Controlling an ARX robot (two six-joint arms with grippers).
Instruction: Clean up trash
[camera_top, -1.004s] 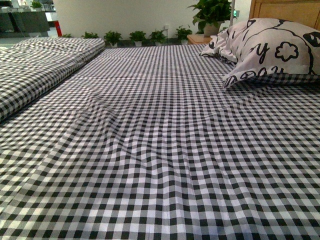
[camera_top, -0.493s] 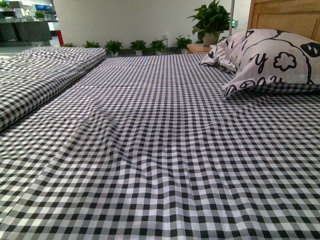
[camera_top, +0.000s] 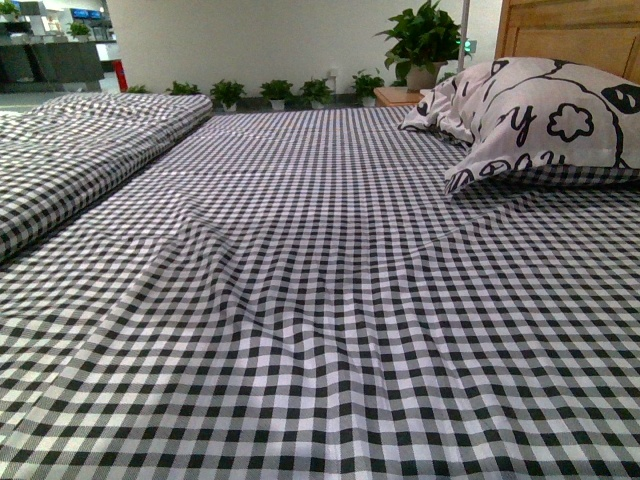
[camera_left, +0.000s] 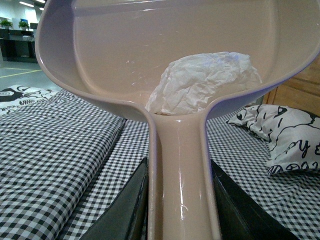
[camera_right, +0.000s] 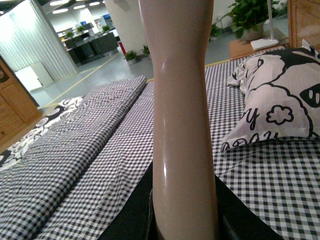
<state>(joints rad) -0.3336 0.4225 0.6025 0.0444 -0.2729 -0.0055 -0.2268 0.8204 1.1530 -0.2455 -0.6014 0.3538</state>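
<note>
My front view has steadied over the bare checked sheet (camera_top: 300, 300) since a second ago, so the pickup looks done (paper wad (camera_left: 202, 82) lies in the dustpan (camera_left: 100, 65), its handle pinched in my left gripper (camera_left: 180, 200); right gripper (camera_right: 182, 215) pinches a beige handle (camera_right: 182, 125)).

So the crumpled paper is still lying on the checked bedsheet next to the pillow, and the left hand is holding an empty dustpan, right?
Not quite. The left wrist view shows the crumpled paper already inside the dustpan, near where the handle joins. The front view shows nothing lying on the checked bedsheet by the pillow. The left hand does hold the dustpan by its handle.
</note>
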